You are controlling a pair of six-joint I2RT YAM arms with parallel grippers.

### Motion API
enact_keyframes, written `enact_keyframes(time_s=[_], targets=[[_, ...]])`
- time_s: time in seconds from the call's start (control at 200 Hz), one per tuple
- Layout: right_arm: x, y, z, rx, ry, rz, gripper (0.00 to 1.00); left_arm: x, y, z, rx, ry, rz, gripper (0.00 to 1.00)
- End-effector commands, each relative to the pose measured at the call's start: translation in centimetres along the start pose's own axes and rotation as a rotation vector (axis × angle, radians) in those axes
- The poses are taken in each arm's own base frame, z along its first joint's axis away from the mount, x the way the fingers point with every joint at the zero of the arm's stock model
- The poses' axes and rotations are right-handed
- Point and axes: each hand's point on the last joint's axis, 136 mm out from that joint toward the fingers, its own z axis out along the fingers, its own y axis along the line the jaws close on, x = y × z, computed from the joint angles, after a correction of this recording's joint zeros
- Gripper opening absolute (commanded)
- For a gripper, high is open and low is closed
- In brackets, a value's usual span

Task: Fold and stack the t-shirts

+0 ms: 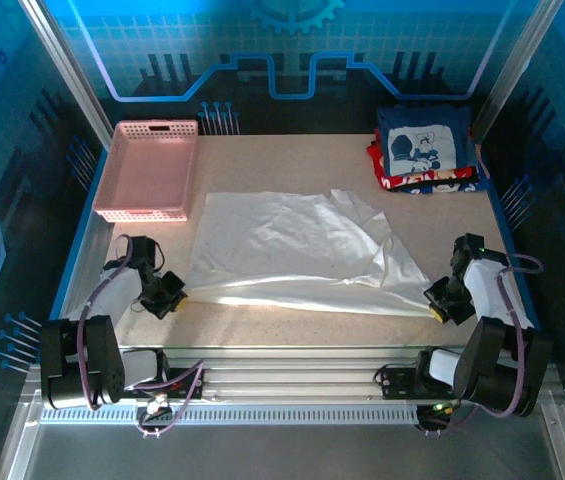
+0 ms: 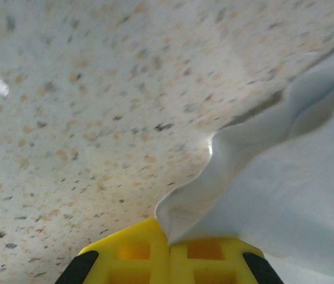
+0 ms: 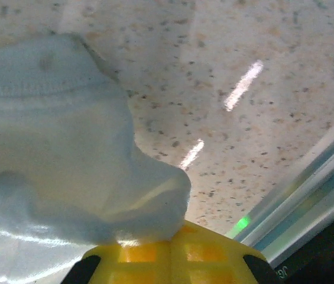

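At the desk's [image 1: 262,330] far-left corner: pink basket [image 1: 147,170], upright, its long side along the left edge. Close beside the white shirt.

Near-left: left gripper [image 1: 167,293] low over the desk, at the near-left corner of the white shirt [image 1: 292,250]. Wrist view: yellow fingers [image 2: 131,254] closed together, with a fold of white cloth pinched in the seam between them. The cloth runs up and to the right from the grip, edge rippled, lifted slightly off the speckled surface.

Centre: white shirt spread across the middle of the desk, mostly flat. Left part smooth. Right part creased, with a flap folded over toward the far side and wrinkles running down to the near-right corner. Near hem stretched in a line between the two grippers. Print not visible from this side.

Near-right: right gripper [image 1: 440,300] at the shirt's near-right corner, close to the desk's right edge. Wrist view: yellow fingers [image 3: 137,257] closed, clamped on a bunched wad of white cloth with a stitched hem on top.

Far-right corner: stack [image 1: 427,155] of folded shirts, navy shirt [image 1: 424,143] with white cartoon print on top, red cloth showing at its left and near edges. Not touching the white shirt.
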Motion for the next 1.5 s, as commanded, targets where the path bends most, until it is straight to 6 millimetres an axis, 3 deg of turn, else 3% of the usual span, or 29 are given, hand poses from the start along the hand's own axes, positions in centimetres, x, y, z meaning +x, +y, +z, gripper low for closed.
enact_keyframes(time_s=[0.0, 0.185, 0.885, 0.975, 1.025, 1.055, 1.115, 1.206, 1.361, 1.451, 1.496], targets=[[0.6, -1.7, 0.3, 0.058, 0.011, 0.017, 0.00, 1.8, 1.9, 0.7, -0.032, 0.050, -0.095, 0.00], [0.0, -2.1, 0.0, 0.077, -0.008, 0.026, 0.00, 1.9, 2.5, 0.1, -0.066, 0.017, -0.113, 0.00], [-0.3, -4.5, -0.4, 0.206, -0.033, 0.088, 0.00, 5.6, 3.6, -1.8, -0.185, -0.026, -0.083, 0.00], [-0.3, -4.4, -0.1, 0.211, -0.027, 0.085, 0.04, 5.6, 3.7, -1.7, -0.204, -0.021, -0.081, 0.00], [-0.4, -4.3, -0.2, 0.205, -0.030, 0.085, 0.16, 5.6, 3.7, -1.5, -0.211, -0.013, -0.081, 0.00], [-0.5, -4.1, -0.3, 0.192, -0.035, 0.084, 0.29, 5.6, 3.6, -1.6, -0.211, -0.011, -0.078, 0.11], [-0.9, -3.4, -0.8, 0.147, -0.054, 0.077, 0.50, 5.4, 3.5, -1.8, -0.206, -0.021, -0.074, 0.44], [-1.2, -1.6, -2.1, 0.038, -0.077, 0.046, 0.58, 4.9, 2.7, -2.8, -0.184, -0.054, -0.067, 0.69], [0.0, 2.9, -5.6, -0.191, -0.102, -0.107, 0.63, 3.6, -0.1, -6.0, -0.128, -0.113, -0.020, 0.81], [2.4, 6.7, -7.3, -0.309, -0.076, -0.291, 0.65, 2.4, -3.0, -8.3, -0.055, -0.177, 0.049, 0.83], [4.4, 8.1, -6.9, -0.317, -0.029, -0.389, 0.65, 1.8, -5.0, -9.5, -0.006, -0.215, 0.109, 0.89]])
